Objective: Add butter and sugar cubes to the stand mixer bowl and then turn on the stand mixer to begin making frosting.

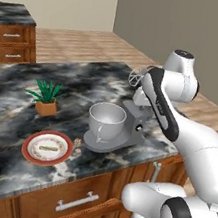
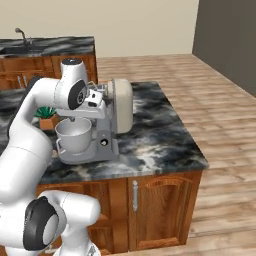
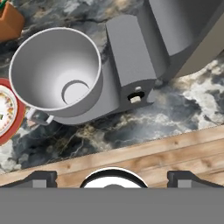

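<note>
The butter (image 1: 48, 148) is a small pale stick lying on a red-rimmed plate (image 1: 28, 153) near the counter's front. Tiny tan sugar cubes (image 1: 78, 141) sit just right of the plate. The stand mixer bowl (image 1: 106, 120) (image 3: 54, 70) stands on the grey stand mixer (image 2: 107, 142) and looks bare inside. The mixer's beige head (image 2: 121, 105) is tilted back, with the whisk (image 1: 135, 78) raised. My gripper (image 3: 113, 177) hovers above the mixer's column and bowl, looking down on them. It is open wide, with nothing between the fingertips (image 3: 41, 177).
A small potted plant (image 1: 46, 99) stands behind the plate, left of the bowl. A switch (image 3: 136, 97) shows on the mixer's column. The counter's front edge (image 3: 131, 153) runs just under the hand. My forearm (image 1: 162, 107) crosses in front of the mixer head.
</note>
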